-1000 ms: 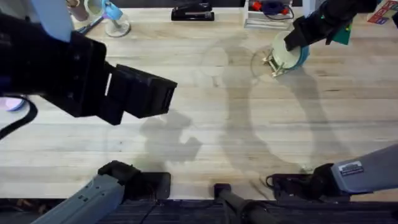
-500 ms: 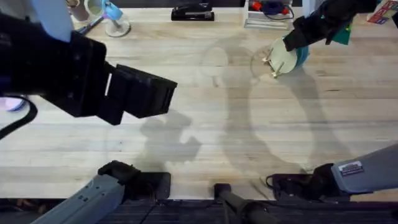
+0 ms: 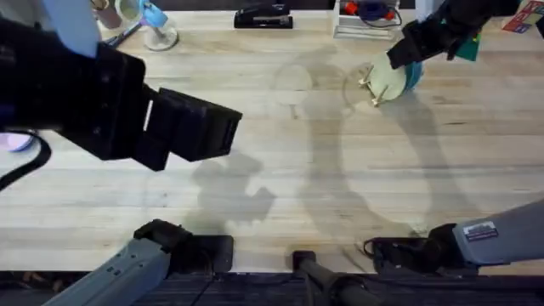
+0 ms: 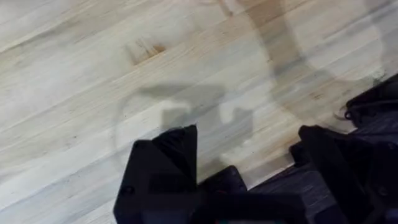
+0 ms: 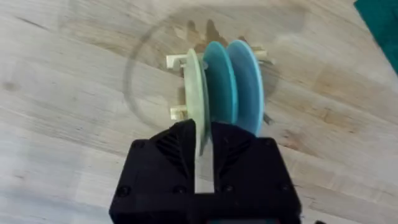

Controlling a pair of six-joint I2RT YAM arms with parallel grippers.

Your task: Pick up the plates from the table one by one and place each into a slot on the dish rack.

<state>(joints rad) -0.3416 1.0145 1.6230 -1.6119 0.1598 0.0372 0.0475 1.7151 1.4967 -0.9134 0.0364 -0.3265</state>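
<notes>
— Plates, how many?
— Three stand on edge in the dish rack (image 5: 180, 87) near the table's (image 3: 280, 170) far right corner: one cream plate (image 5: 194, 93), two blue plates (image 5: 235, 81), all round, plain and upright in adjacent slots.
— Grippers?
— Right gripper (image 5: 203, 146) has narrow fingers opening around the cream plate's rim. Left gripper (image 4: 249, 162) hangs above bare wood, fingers spread wide.

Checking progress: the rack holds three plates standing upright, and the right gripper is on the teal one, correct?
Not quite. The right gripper is on the cream plate, not a teal one, as the right wrist view shows. Three plates do stand upright in the rack.
</notes>
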